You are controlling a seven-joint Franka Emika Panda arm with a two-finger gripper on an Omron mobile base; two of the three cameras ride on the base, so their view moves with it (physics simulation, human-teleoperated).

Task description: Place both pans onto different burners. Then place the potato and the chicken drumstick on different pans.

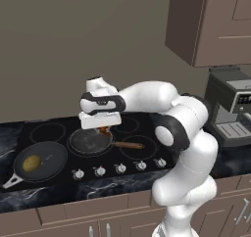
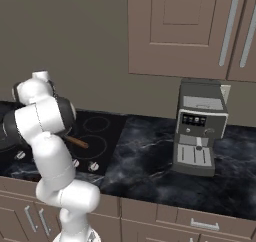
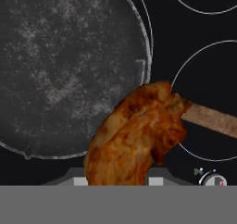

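The chicken drumstick hangs clamped in the gripper, just above the rim of the dark grey pan near its wooden handle. The pan's open middle lies up and left in the hand view. The potato sits in the black pan.

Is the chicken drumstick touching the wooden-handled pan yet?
Cannot tell. In the hand view the chicken drumstick overlaps the wooden-handled pan rim; the left base view shows no clear gap.
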